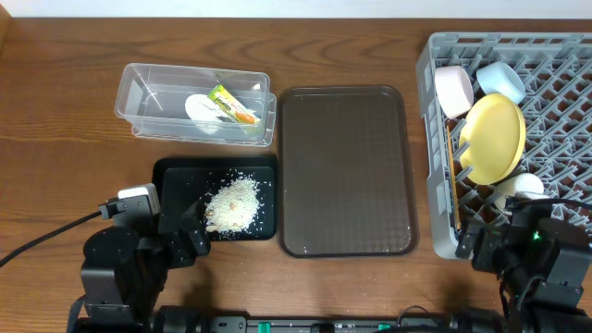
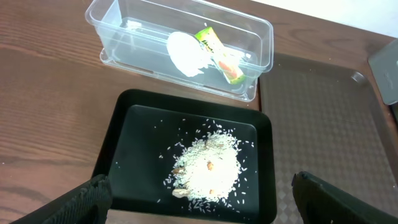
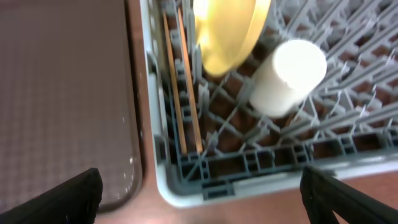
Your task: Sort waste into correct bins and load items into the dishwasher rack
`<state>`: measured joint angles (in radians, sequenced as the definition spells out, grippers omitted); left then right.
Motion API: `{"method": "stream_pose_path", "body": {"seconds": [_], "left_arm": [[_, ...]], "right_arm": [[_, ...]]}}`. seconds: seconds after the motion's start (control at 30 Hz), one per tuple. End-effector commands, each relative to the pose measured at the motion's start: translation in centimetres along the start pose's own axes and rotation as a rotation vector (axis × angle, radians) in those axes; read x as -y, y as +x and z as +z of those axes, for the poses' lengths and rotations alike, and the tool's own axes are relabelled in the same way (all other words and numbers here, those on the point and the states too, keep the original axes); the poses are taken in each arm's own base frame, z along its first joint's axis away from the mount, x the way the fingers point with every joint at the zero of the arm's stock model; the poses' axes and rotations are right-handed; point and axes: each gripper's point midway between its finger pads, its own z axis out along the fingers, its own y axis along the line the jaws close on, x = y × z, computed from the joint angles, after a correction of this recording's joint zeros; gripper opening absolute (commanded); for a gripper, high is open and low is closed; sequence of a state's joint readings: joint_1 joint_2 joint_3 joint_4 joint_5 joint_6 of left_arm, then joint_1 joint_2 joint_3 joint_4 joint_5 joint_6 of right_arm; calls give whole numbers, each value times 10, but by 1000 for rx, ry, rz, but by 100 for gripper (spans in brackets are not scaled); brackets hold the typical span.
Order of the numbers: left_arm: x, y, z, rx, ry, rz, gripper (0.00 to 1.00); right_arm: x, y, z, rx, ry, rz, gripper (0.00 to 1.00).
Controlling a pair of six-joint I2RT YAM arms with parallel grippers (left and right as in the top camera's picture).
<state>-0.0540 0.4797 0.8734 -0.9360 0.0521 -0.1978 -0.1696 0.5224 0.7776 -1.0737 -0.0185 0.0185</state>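
The right claw (image 3: pixel 202 199) gapes empty over the dishwasher rack (image 3: pixel 249 177) at the tabletop's front right corner, where the small white cup (image 3: pixel 289 76) lies, likely light, rigid, slick, best pinched across its wall.

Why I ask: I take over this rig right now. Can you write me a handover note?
Left gripper: open, empty, above the black tray. Right gripper: open, empty, over the near corner of the rack.
Waste: paper wad and snack wrapper in the clear tub; rice in the black tray.
Dishes: yellow plate, pink bowl, blue bowl, white cup and chopsticks all in the rack.
Done: sorting and loading, as far as shown. Left: nothing visible; probably just park the arms.
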Motion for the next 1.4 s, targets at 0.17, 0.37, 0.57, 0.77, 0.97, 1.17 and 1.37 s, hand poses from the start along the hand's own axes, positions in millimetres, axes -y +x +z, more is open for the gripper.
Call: {"method": "stream_pose_path", "body": {"seconds": [0.17,0.37,0.57,0.77,0.97,1.17,1.37], "left_arm": [[-4,3,2,-6,-18,-4,95],[-4,3,2,-6,-18,-4,95],[-4,3,2,-6,-18,-4,95],[-4,3,2,-5,-18,-4,95],[-4,3,2,-6,-18,-4,95],[-4,3,2,-5,-18,-4,95],[-4,3,2,-6,-18,-4,95]], "right_arm": [[3,12,-1,-34,17,15,99],[-16,-27,-2,253,-77,-26,99],[-25,-48,0,591,-123,-53,99],[-29,-60,10,812,-145,-62,99],[-30,-59,25,925,-102,-160,99],[-31,-26,64,751,-115,-168,99],[-32,-27,63,753,-127,-156,99]]}}
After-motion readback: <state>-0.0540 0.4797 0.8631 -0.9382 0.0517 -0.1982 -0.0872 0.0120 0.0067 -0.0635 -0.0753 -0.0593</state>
